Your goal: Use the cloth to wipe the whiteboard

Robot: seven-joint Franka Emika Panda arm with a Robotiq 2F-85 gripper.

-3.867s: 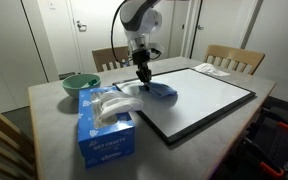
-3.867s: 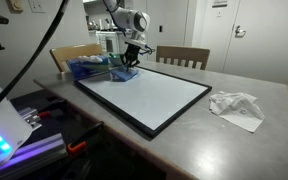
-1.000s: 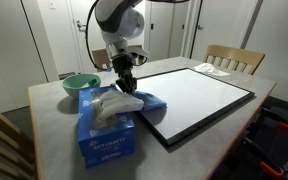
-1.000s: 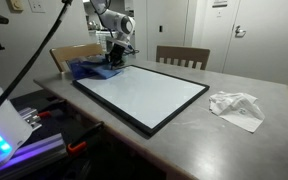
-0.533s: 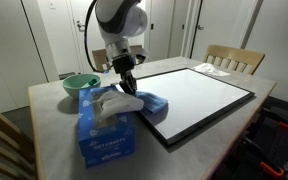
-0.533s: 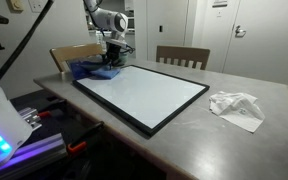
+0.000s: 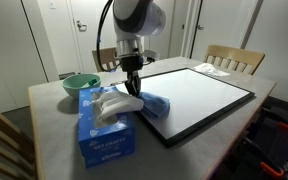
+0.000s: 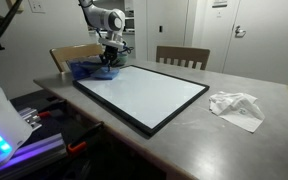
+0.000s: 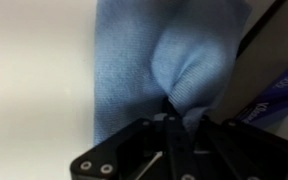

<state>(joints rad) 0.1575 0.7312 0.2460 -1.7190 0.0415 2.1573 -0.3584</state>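
Cloth (image 9: pixel 129 70) lengthwise away from end effector (image 9: pixel 174 110)

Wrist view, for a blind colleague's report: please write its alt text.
The gripper, entering from below, is shut on a bunched fold of the blue cloth. The whiteboard lies left, a tissue box corner right.

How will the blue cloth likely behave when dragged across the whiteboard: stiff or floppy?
Probably floppy: the cloth bunches into folds where the gripper pinches it. Likely light; it should slide easily over the glossy whiteboard.
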